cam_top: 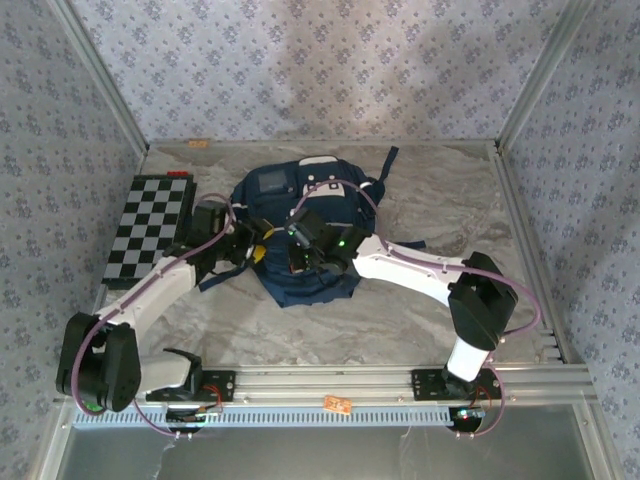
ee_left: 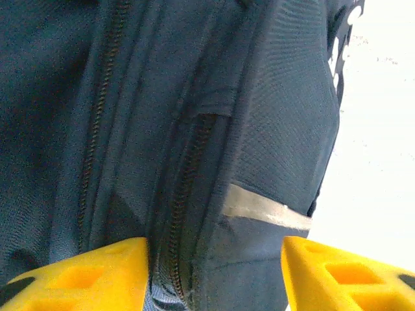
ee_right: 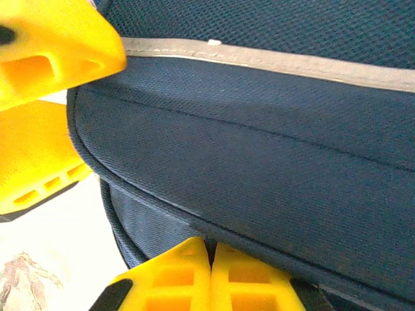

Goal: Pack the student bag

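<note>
The bag [cam_top: 310, 285] lies mid-way across the table [cam_top: 430, 190], a touch toward 12 o'clock. At its 8 o'clock the left gripper [ee_left: 216, 262] stands half open astride a zip fold. Reaching in from 4 o'clock, the right gripper [ee_right: 211, 275] is closed tight against a seam. Whether it pinches cloth, I can't tell.

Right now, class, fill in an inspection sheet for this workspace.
Surface: marbled grey table.
Job's things: navy student bag lying mid-table.
Clutter: checkerboard at the left edge.
Grippers: left gripper open astride the bag's zip; right gripper shut at the bag's edge.
Cables: purple cables, one looping over the bag.
Surroundings: patterned walls, aluminium frame.
</note>
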